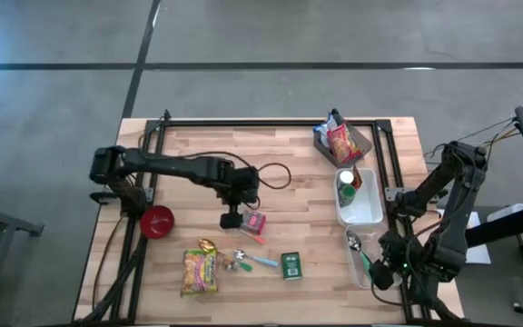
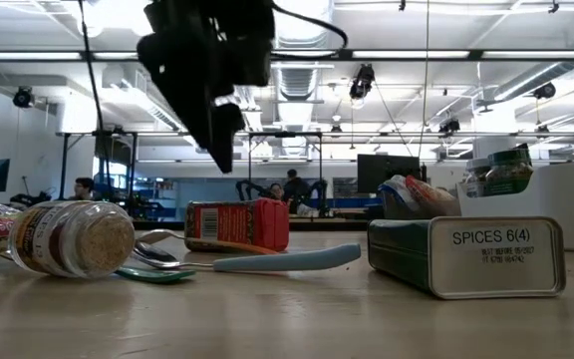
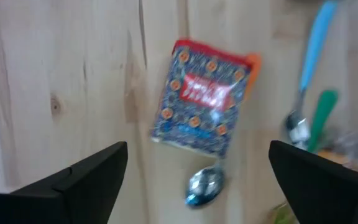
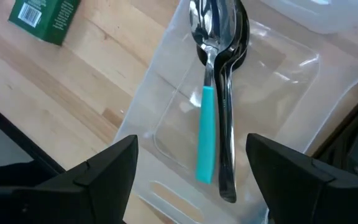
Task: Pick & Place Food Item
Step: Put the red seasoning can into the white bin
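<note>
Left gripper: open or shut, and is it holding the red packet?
Open, holding nothing. The left gripper has its fingers spread wide above the red packet, which lies flat on the table.

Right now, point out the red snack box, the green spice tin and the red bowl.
red snack box [image 3: 202, 99]: left wrist view, middle of its printed top face.
green spice tin [image 2: 466, 257]: low view, on the end panel with the label.
red bowl [image 1: 156, 222]: high view, inside of the bowl.

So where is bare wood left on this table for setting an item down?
The broad strip between the left arm and the snack tray is bare, as is the patch between the red box and the white bin. The front is crowded around the noodle packet, spoons and spice tin.
</note>
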